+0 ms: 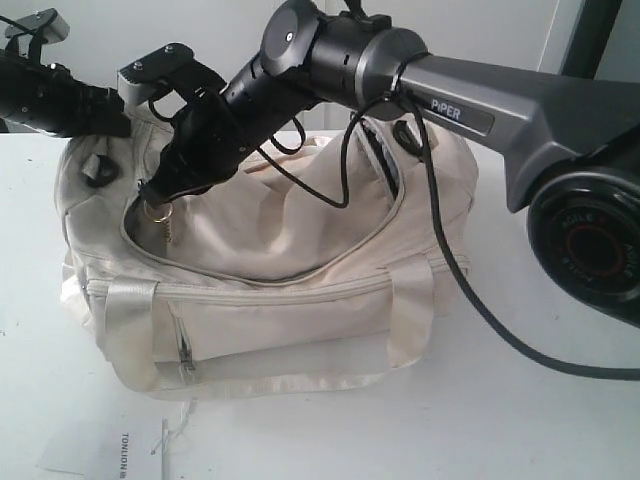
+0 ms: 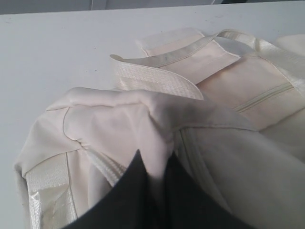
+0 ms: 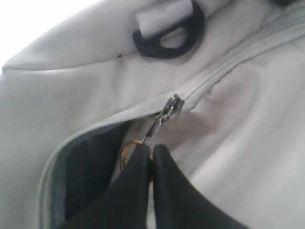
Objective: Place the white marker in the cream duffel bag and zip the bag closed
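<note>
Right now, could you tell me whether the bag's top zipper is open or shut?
Partly open: teeth are joined on one side of the slider, while the cream duffel bag gapes dark on the other.

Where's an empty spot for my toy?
The table is bare in front of the cream duffel bag, between the paper tag and the black cable. It's crowded over the bag's left end, where the left hand pinches fabric and the right hand the zipper pull.
</note>
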Robot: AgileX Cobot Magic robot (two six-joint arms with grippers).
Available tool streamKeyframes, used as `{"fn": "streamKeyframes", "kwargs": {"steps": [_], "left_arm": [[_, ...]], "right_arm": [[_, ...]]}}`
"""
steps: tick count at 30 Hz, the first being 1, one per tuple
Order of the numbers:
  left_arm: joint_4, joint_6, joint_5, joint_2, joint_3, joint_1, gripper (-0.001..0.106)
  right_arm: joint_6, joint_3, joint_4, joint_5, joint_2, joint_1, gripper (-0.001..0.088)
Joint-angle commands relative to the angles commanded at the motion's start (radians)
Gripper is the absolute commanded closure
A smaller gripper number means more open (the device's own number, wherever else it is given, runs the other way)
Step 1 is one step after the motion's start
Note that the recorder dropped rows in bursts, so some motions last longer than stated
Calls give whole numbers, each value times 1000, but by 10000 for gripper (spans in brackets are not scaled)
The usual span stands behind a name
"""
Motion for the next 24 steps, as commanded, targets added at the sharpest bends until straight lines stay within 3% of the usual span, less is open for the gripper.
{"fn": "streamKeyframes", "kwargs": {"steps": [9, 16, 18, 23, 24], "left_arm": [[-10, -4, -4, 0, 0, 24, 1053], [-23, -4, 5, 0, 0, 24, 1053], [-23, -4, 5, 0, 0, 24, 1053], [-23, -4, 7, 0, 0, 24, 1053], [-23, -4, 7, 0, 0, 24, 1053]], "right_arm": [[23, 0, 0, 108, -4, 2, 868], [69, 0, 0, 36, -4, 2, 860], [52, 0, 7, 21, 0, 4, 774], [-72, 0, 37, -69, 39, 31, 368], [-139, 0, 37, -91, 48, 36, 344]]}}
